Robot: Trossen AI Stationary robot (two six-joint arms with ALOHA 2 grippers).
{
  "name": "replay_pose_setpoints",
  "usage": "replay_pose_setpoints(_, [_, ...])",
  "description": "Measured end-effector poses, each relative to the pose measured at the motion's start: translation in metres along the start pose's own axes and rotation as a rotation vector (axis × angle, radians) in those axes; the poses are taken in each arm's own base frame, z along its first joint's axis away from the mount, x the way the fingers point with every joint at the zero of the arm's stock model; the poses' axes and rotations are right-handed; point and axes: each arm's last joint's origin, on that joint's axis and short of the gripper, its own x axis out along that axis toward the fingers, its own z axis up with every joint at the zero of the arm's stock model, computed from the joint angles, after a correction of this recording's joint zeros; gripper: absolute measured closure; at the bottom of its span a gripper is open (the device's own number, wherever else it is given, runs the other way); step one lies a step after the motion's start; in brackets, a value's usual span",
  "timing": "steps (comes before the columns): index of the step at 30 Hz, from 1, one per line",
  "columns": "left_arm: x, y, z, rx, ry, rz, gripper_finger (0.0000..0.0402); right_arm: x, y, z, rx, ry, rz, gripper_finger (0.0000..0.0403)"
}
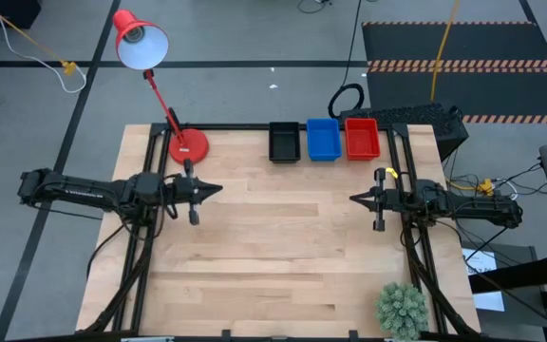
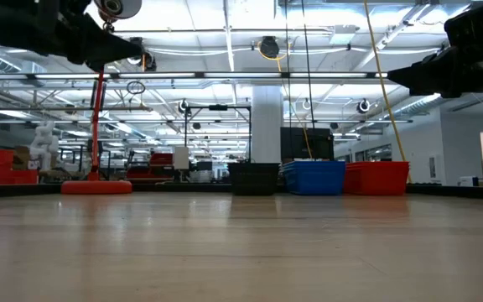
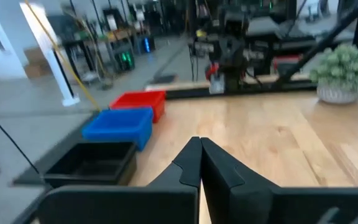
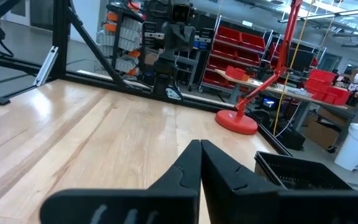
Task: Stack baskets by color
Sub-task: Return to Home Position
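Three basket stacks stand side by side on the table's far edge: black [image 1: 284,142], blue [image 1: 323,139] and red [image 1: 361,138]. The low view shows them in a row too, black [image 2: 254,178], blue [image 2: 315,177], red [image 2: 377,177]. My left gripper [image 1: 218,190] hovers shut above the table's left side, pointing level toward the right. My right gripper [image 1: 353,199] hovers shut above the right side, pointing level toward the left. Neither holds anything. The left wrist view shows its shut fingertips [image 3: 200,144] with the baskets beyond them.
A red desk lamp's round base [image 1: 188,146] sits at the table's far left, its shade [image 1: 141,42] leaning beyond the table. A potted green plant [image 1: 403,309] stands at the near right corner. The bare wooden tabletop [image 1: 283,247] stretches between the arms.
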Motion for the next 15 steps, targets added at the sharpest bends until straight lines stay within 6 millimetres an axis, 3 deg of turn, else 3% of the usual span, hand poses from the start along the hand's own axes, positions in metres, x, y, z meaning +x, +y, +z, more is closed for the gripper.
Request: replay_pose_setpoints(15, [-0.022,-0.003,-0.052,-0.019,-0.085,0.003,0.0396,0.0,0.0,0.001,0.0,-0.005,-0.004,0.0403])
